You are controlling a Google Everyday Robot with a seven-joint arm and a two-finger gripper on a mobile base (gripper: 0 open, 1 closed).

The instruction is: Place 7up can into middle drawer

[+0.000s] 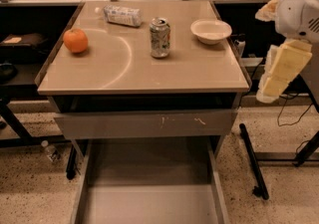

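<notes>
The 7up can (pixel 160 38) stands upright on the tan cabinet top (pixel 149 71), right of centre and toward the front. The middle drawer (pixel 149 188) is pulled out below the cabinet, its flat floor bare. My gripper (pixel 277 74) hangs pale yellow from the white arm (pixel 299 4) at the right, off the cabinet's right edge, well to the right of the can and above its level. It holds nothing that I can see.
An orange (pixel 75 40) lies at the left of the top. A clear plastic bottle (pixel 122 15) lies on its side at the back, and a white bowl (pixel 211 31) sits right of the can. A grey drawer front (pixel 144 124) with pale scratches sits above the open drawer. A black table leg (pixel 253 161) stands at the right.
</notes>
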